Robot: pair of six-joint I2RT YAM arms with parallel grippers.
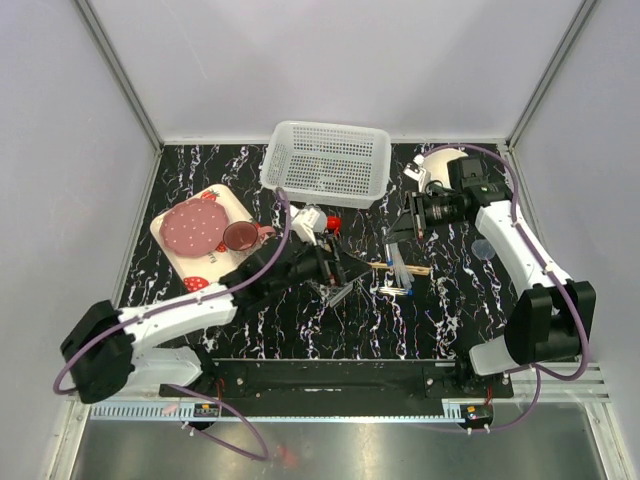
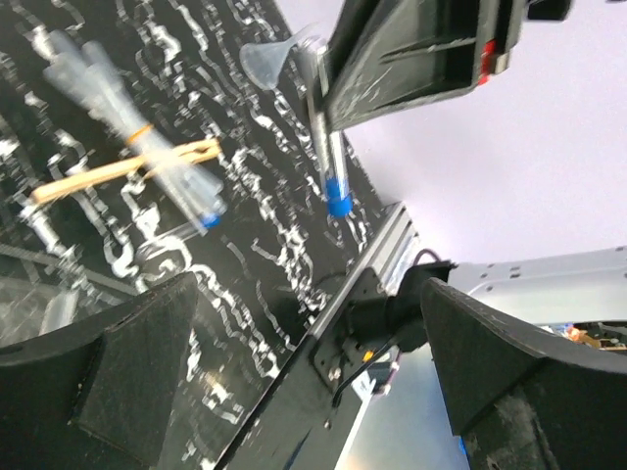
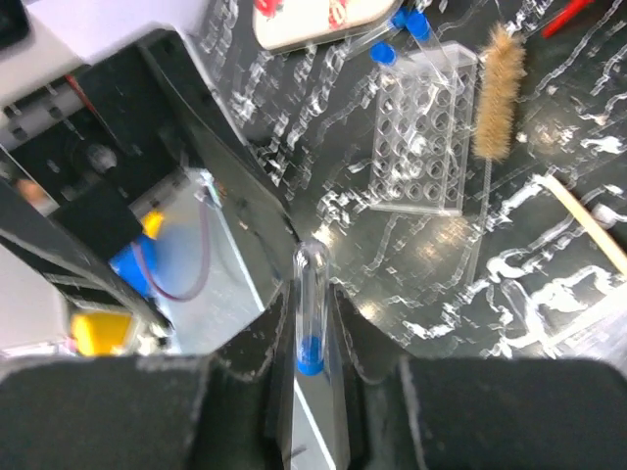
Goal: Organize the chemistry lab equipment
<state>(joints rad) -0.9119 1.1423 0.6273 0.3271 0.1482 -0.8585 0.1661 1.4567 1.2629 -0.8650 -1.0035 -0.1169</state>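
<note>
Black-marbled desk point(image 1: 470, 320) from above: the right hand point(image 1: 398, 230) hangs right of the rack point(image 1: 338, 292). Left wrist: the left hand point(image 2: 309, 343) gapes empty. Right wrist: the right hand pinches a blue-capped tube point(image 3: 312, 294) lengthwise, rounded end toward the rack ahead.

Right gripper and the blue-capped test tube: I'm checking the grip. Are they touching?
Touching. The right wrist view shows the test tube pinched between the fingers of the right gripper, both pressed against its sides.

Wooden sticks point(image 1: 408, 268) mid-table, basket point(image 1: 327, 162) behind
</note>
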